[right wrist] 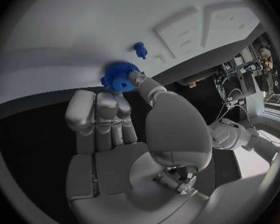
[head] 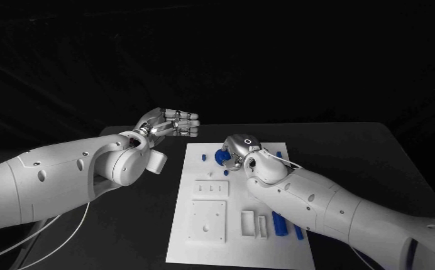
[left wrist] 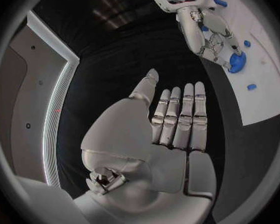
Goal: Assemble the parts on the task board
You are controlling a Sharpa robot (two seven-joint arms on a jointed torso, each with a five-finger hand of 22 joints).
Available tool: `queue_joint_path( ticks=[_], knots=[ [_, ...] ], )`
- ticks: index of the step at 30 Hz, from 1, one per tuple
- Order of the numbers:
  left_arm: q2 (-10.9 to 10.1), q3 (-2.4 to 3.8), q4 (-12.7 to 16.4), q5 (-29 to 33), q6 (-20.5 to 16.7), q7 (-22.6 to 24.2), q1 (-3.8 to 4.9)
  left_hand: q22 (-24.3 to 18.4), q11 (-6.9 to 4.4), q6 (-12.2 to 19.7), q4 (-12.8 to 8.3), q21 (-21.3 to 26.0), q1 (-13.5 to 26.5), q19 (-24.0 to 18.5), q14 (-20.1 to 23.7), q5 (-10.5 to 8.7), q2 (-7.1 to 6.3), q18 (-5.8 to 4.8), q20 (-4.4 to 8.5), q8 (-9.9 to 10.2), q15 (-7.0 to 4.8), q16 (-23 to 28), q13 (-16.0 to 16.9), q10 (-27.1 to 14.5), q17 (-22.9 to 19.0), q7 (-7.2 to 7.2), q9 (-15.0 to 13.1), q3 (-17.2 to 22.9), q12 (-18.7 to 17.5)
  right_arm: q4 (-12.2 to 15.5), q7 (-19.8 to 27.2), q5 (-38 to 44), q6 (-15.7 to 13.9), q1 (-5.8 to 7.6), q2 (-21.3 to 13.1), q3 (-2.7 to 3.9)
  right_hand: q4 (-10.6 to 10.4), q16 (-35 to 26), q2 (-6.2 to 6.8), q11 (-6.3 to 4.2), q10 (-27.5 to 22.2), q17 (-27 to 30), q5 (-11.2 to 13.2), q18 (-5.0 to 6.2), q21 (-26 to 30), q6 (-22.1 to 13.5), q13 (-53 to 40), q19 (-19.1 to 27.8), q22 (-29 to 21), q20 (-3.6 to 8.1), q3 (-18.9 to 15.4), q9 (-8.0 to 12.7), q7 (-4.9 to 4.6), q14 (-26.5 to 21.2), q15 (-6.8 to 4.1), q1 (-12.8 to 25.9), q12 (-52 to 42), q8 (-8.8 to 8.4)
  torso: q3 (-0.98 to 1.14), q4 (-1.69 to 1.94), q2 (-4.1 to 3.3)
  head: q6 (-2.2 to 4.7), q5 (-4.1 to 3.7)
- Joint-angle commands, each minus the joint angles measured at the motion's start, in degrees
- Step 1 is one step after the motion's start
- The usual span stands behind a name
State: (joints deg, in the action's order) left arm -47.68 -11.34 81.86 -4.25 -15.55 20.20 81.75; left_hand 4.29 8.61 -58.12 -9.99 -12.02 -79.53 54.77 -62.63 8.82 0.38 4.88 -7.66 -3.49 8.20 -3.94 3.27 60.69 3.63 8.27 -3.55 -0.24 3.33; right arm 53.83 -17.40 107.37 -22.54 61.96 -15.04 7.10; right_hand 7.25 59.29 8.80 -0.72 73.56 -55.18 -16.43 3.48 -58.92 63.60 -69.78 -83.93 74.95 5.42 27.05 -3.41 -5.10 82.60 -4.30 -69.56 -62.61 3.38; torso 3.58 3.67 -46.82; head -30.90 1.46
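Observation:
The white task board (head: 201,251) lies in the middle of the black table. My right hand (head: 238,150) is low over the board's far end, thumb and fingers pinching a blue gear (head: 222,156). In the right wrist view the thumb tip presses on the gear (right wrist: 119,77) at the board's edge (right wrist: 65,30), with a small blue peg (right wrist: 140,49) just beyond it. My left hand (head: 173,122) hovers above the table left of the board, fingers straight and close together, holding nothing. The left wrist view shows that open hand (left wrist: 168,129) and, farther off, the right hand (left wrist: 205,30) with the gear (left wrist: 237,62).
Two long blue pieces (head: 280,222) lie near the board's front right corner. A small blue piece (head: 205,156) sits at the far left of the board. White raised blocks (head: 207,220) with slots stand in the board's middle and front. Bare black table surrounds the board.

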Motion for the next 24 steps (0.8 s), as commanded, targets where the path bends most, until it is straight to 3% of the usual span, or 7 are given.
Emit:
queue_joint_path(
  ticks=[1, 9, 16, 24],
  knots=[
    [0.0, 0.03, 0.1, -0.1, -0.1, 0.4, 0.03, 0.0, 0.09, 0.1, 0.4, 0.0, 0.2, 0.2, 0.2, 0.07, 0.21, 0.12, 0.04, -0.1, 0.13, 0.3, 0.1, -0.3, 0.0, 0.42, -0.1, 0.1, 0.0, 0.3, -0.2, 0.3, -0.1, -0.09, -0.1, -0.02, 0.1, -0.3, -0.07, -0.11, -0.2, 0.1, 0.0, 0.39, 0.1, 0.5, 0.1, -1.7, 7.6, 0.38, -0.5, -0.2, -0.05, 0.1, -0.40, 0.4, -0.2, 0.15, -0.06, 0.00, -0.02, -0.04, 0.01],
    [0.0, 0.03, 0.1, -0.1, -0.1, 0.3, 0.03, 0.0, 0.09, 0.1, 0.4, 0.0, 0.2, 0.2, 0.2, 0.07, 0.21, 0.12, 0.04, -0.1, 0.13, 0.3, 0.1, -0.3, 0.0, 0.42, -0.1, 0.1, 0.0, 0.6, 0.4, -0.4, 1.1, -0.24, -0.2, -0.02, -0.4, -0.3, -0.09, -0.09, -0.2, 0.1, 0.8, 0.36, 0.1, 0.5, 0.1, -1.7, 7.5, 0.39, -2.2, -0.2, 0.01, 0.1, -0.41, 0.5, -0.2, 0.16, -0.05, 0.02, -0.04, -0.10, 0.08],
    [0.0, 0.03, 0.1, -0.1, -0.2, 0.3, 0.03, 0.0, 0.09, 0.1, 0.4, 0.0, 0.2, 0.2, 0.2, 0.07, 0.21, 0.12, 0.04, -0.1, 0.13, 0.3, 0.1, -0.3, 0.0, 0.42, -0.1, 0.1, 0.0, 0.9, 0.8, -0.8, 1.5, -0.26, -0.2, -0.02, -2.1, -0.3, -0.08, -0.07, -0.2, 0.1, 2.5, 0.36, 0.2, 0.4, 0.2, -1.8, 7.5, 0.39, -5.0, -0.2, 0.08, 0.1, -0.40, 0.0, -0.2, 0.15, -0.08, 0.09, -0.05, -0.16, 0.17],
    [0.0, 0.03, 0.1, -0.1, -0.2, 0.3, 0.03, 0.0, 0.11, 0.2, 0.5, 0.0, 0.1, 0.3, 0.2, 0.04, 0.12, 0.15, 0.04, 0.0, 0.13, 0.3, 0.1, -0.3, 0.0, 0.45, -0.1, 0.1, 0.0, 1.0, -0.6, -0.2, 2.3, -0.27, -0.2, -0.02, -2.5, -0.3, 0.19, -0.03, -0.2, 0.1, 2.6, 0.37, 0.3, 0.3, 0.2, -1.7, 7.5, 0.37, -5.5, -0.2, 0.08, 0.1, -0.39, 0.0, -0.2, 0.16, -0.12, 0.14, -0.07, -0.10, 0.21]
  ],
)
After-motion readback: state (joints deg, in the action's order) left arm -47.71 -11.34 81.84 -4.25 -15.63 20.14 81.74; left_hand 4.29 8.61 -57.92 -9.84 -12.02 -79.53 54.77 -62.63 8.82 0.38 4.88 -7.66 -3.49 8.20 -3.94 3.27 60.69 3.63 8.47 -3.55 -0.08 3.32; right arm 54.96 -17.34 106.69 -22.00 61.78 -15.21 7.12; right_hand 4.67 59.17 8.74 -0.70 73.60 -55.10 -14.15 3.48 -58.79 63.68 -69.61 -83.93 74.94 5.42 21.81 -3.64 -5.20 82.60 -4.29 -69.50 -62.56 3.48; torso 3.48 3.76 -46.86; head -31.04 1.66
